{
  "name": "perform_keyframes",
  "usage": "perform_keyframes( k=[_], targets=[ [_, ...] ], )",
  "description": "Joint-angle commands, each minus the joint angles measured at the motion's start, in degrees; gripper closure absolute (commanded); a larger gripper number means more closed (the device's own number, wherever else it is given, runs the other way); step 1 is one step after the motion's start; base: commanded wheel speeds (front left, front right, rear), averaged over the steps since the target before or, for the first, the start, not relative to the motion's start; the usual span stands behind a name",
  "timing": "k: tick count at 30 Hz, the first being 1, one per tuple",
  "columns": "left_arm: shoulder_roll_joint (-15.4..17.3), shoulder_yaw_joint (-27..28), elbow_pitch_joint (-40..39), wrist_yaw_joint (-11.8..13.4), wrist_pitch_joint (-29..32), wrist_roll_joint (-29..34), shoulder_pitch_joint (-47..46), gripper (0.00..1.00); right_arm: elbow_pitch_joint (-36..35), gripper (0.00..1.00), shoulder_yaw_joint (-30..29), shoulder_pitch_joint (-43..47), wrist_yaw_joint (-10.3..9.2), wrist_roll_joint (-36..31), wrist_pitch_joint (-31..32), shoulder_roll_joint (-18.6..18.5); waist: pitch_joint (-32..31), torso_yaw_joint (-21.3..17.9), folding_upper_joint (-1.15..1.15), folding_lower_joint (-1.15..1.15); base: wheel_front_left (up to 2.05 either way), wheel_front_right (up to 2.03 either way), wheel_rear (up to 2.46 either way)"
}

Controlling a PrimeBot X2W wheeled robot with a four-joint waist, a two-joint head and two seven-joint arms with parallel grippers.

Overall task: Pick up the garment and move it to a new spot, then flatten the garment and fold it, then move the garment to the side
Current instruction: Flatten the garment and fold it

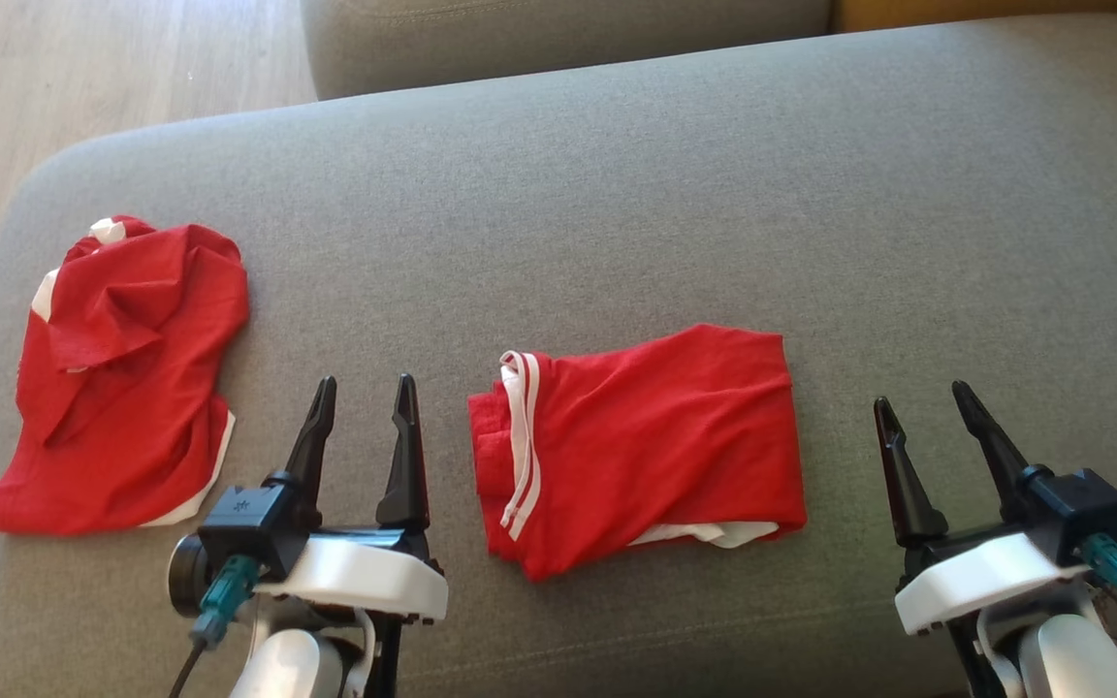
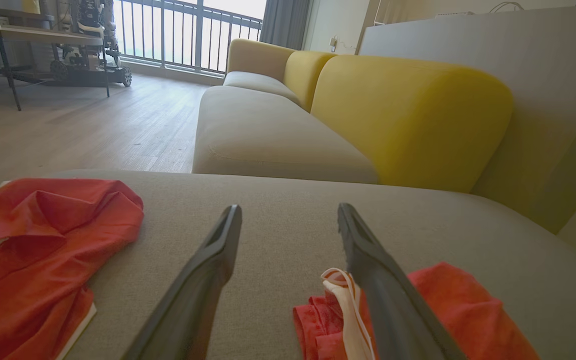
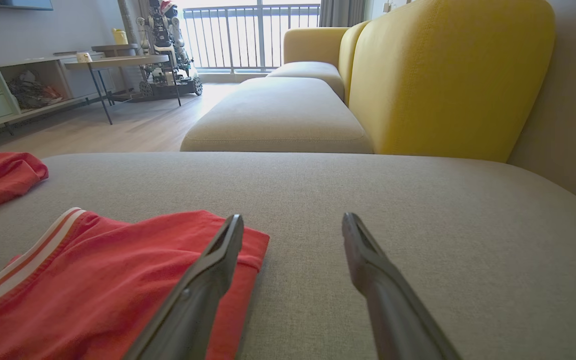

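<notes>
**Both grippers spread wide, folded red garment lying between them**

We found the folded red garment (image 1: 636, 446) lying on the grey cushion (image 1: 617, 174), low and near the middle of the head view. It lay as a compact, roughly rectangular bundle. Two white stripes (image 1: 520, 446) ran down its left end, and a strip of white fabric showed under its near edge.

The left gripper (image 1: 366, 380) stood just beside the striped end, with its fingers spread and nothing between them. From the head view we saw a gap of bare cushion between its inner finger and the cloth. In the left wrist view that finger crossed in front of the striped end, and we could not tell from there whether it touched.

The right gripper (image 1: 920, 394) stood on the other side, apart from the garment's right edge. Its fingers were equally spread and empty. Both grippers pointed away from the robot across the cushion.

A second, crumpled red garment (image 1: 122, 378) with white trim lay near the cushion's left edge, well apart from the folded one.

Beyond the cushion we saw a wooden floor (image 1: 83, 68). In the wrist views we also saw a yellow backrest (image 2: 408, 115) behind a further seat.
</notes>
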Motion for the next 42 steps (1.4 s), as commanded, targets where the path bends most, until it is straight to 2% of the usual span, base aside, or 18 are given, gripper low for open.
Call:
perform_keyframes(
  k=[1,4,5,6,7,14,23,28,32,38,42],
  targets=[
    [0.14,1.7,-2.12,0.11,-0.7,0.37,-1.63,0.0,-1.63,0.0,1.08,-2.3,-0.01,-0.36,-0.74,0.02,0.19,0.17,0.0,0.0,0.0,0.0,0.0],
    [0.14,1.46,-2.11,0.03,-0.7,0.38,-1.89,0.0,-1.73,0.0,2.0,-2.59,-0.01,0.24,-1.04,0.32,0.84,0.69,0.0,0.0,0.0,0.0,0.0],
    [0.14,1.37,-2.08,0.01,-0.7,0.39,-2.04,0.0,-1.67,0.18,2.58,-2.76,-0.01,0.26,-1.09,0.36,1.12,0.93,0.0,0.0,0.0,0.0,0.0],
    [0.14,1.26,-2.06,-0.02,-0.7,0.39,-2.2,0.0,-1.59,0.67,2.95,-2.97,-0.01,0.13,-1.14,0.4,1.44,1.21,0.0,0.0,0.0,0.0,0.0],
    [0.14,1.15,-2.04,-0.05,-0.7,0.41,-2.38,0.0,-1.58,1.0,3.3,-3.25,-0.01,0.13,-1.19,0.47,1.77,1.51,0.0,0.0,0.0,0.0,0.0],
    [0.14,0.84,-1.91,-0.27,-0.7,0.57,-3.62,0.0,1.14,1.0,6.97,-6.17,-0.01,0.24,-1.38,0.98,4.55,3.85,0.0,0.0,0.0,0.0,0.0],
    [0.14,-0.32,-1.67,0.0,-0.7,0.32,-5.57,0.0,14.13,1.0,10.61,-11.02,-0.01,1.33,-1.56,1.21,6.83,9.42,0.0,0.0,0.0,0.0,0.0],
    [0.14,-0.76,-2.13,0.51,-0.7,-0.18,-5.84,0.0,22.38,1.0,9.4,-12.37,-0.01,1.11,0.96,0.68,6.99,13.04,0.0,0.0,0.0,0.0,0.0],
    [0.14,-0.84,-2.12,0.66,-0.7,-0.31,-5.62,0.0,23.75,1.0,8.7,-13.32,-0.01,1.12,-0.17,0.65,6.78,14.86,0.0,0.0,0.0,0.0,0.0],
    [0.14,-0.52,-2.19,0.79,-0.7,-0.39,-4.85,0.0,17.64,1.0,7.96,-14.78,-0.01,2.76,-1.67,1.34,5.77,16.87,0.0,0.0,0.0,0.0,0.0],
    [0.14,-1.14,-2.18,0.73,-0.7,-0.65,-4.92,0.0,18.57,1.0,9.91,-15.7,-0.01,2.61,-1.69,1.63,5.6,18.0,0.0,0.0,0.0,0.0,0.0]
  ],
)
